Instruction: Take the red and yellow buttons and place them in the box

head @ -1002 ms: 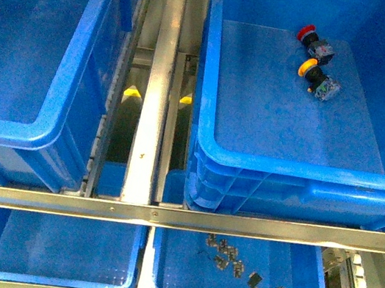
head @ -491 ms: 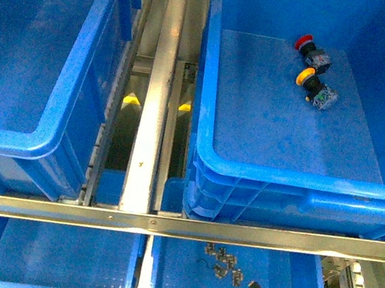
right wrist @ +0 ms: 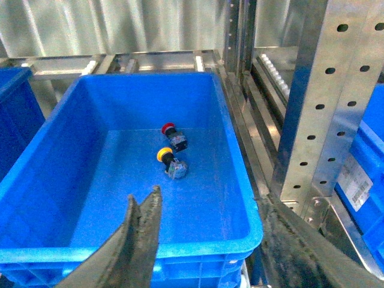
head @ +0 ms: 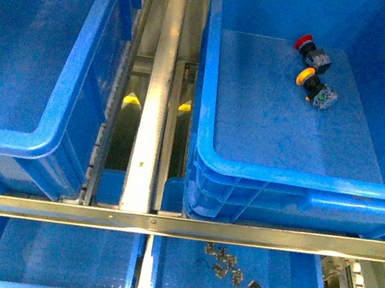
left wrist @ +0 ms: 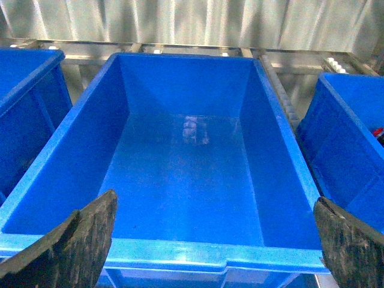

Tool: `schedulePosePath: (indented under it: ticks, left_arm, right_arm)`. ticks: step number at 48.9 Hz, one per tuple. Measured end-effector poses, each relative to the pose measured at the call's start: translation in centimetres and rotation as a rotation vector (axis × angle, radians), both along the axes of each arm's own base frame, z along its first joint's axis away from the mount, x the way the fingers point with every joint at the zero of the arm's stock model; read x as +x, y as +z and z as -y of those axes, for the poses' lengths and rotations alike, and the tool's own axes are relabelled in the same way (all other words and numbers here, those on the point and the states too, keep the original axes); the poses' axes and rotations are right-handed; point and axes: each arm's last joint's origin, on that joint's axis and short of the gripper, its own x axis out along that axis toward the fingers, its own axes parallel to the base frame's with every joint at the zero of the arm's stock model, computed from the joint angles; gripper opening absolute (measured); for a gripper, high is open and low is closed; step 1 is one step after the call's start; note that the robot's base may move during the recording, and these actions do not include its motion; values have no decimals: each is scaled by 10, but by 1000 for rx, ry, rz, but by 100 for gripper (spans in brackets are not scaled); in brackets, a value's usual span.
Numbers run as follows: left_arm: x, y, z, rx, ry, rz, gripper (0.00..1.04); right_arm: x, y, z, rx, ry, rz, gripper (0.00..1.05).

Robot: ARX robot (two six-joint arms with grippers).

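Observation:
The red button [head: 304, 42] and the yellow button [head: 306, 77] lie side by side on the floor of the right-hand large blue box [head: 203, 127], near its far wall. A second large blue box [head: 56, 112] stands to the left with nothing in it. No gripper shows in the front view. In the right wrist view my right gripper [right wrist: 210, 201] hangs open above that box's near rim [right wrist: 198, 243], well short of the red button [right wrist: 168, 128] and the yellow button [right wrist: 163, 155]. My left gripper [left wrist: 214, 201] is open over the near rim of the empty box [left wrist: 180, 252].
A metal rail [head: 158, 93] runs between the two boxes and a steel crossbar [head: 164, 222] crosses in front of them. Below are shallow blue trays, one [head: 160, 287] holding several small metal parts [head: 233, 271]. A perforated steel upright [right wrist: 336, 90] stands right of the buttons' box.
Between one second and half a second ago the front view shifted slightly, so everything sits lower in the picture. Since then nothing has moved. The buttons stay put in their box.

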Motion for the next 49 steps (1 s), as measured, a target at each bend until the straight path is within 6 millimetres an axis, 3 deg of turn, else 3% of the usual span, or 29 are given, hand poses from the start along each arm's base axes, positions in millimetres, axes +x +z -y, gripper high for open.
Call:
schedulePosePath:
  ticks: [4,12,49]
  left_arm:
    - [0,0,0,0,0,0,97]
    - [0,0,0,0,0,0,97]
    - [0,0,0,0,0,0,97]
  right_arm:
    - [0,0,0,0,0,0,74]
    - [0,0,0,0,0,0,99]
    - [0,0,0,0,0,0,99]
